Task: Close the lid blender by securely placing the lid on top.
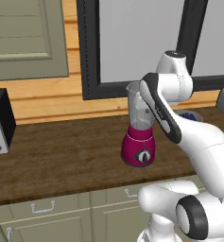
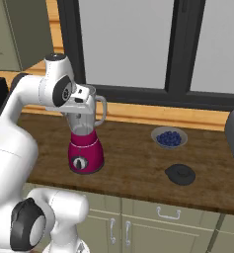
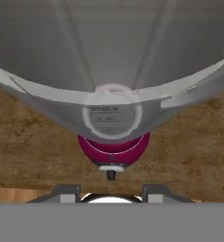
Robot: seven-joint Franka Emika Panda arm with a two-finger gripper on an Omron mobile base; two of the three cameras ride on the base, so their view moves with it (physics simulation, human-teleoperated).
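Currently the gripper [image 3: 111,191] sits in front of the open blender jar, beside its upper part. In the hand view the two finger tips [image 3: 66,193] poke up at the bottom edge with a pale rounded shape between them; can't tell what that shape is. Jaws are apart, and nothing identifiable is pinched between them. In the right base view the hand is just at the jar's rim, on the side away from the handle; hard to say whether it touches.

The lid [image 2: 180,174] is not on the jar. It lies flat on the wooden counter [image 2: 133,163], well to the right of the blender and apart from the gripper, near the counter's front edge.

Jar: clear grey, upright on the magenta base, top uncovered. Looks empty down to the round fitting at the bottom. Black dial faces the front.

A small bowl [image 2: 169,138] stands just behind the lid, closer to the window, holding blue berries. Bowl and lid are near each other but not touching.

A black-and-silver appliance [image 1: 0,122] sits at the far left of the counter, well clear of the blender.
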